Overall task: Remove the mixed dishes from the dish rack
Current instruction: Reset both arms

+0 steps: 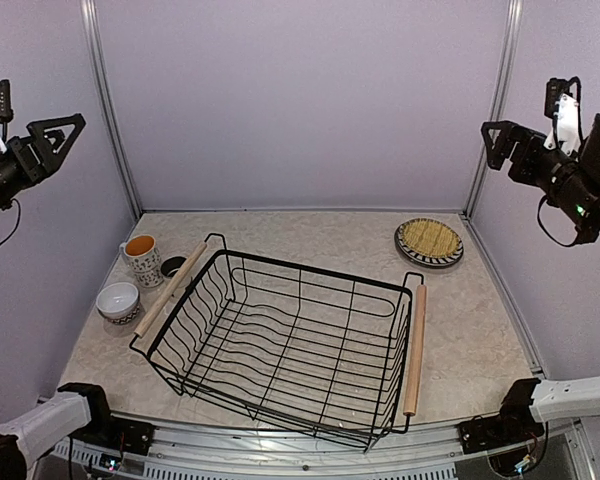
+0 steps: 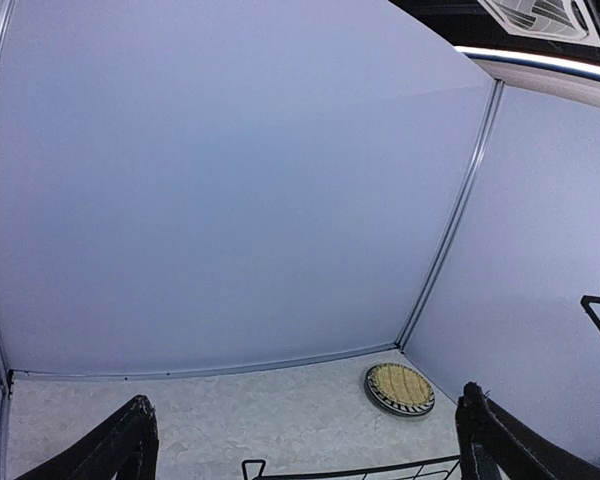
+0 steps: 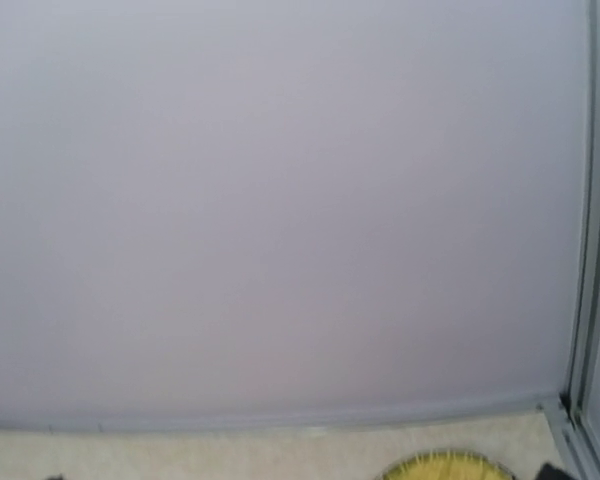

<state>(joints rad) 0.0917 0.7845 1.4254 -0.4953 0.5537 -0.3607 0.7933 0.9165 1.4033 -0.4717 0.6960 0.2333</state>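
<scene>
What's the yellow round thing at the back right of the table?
The yellow round thing is the middle of the black-white striped plate. Only the plate's rim shows around it; the middle is in plain view.

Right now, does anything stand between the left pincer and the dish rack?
Nothing visible does. The open left pincer hangs high on the left; the patterned cup and white bowl stand outside the dish rack, by its left handle.
</scene>
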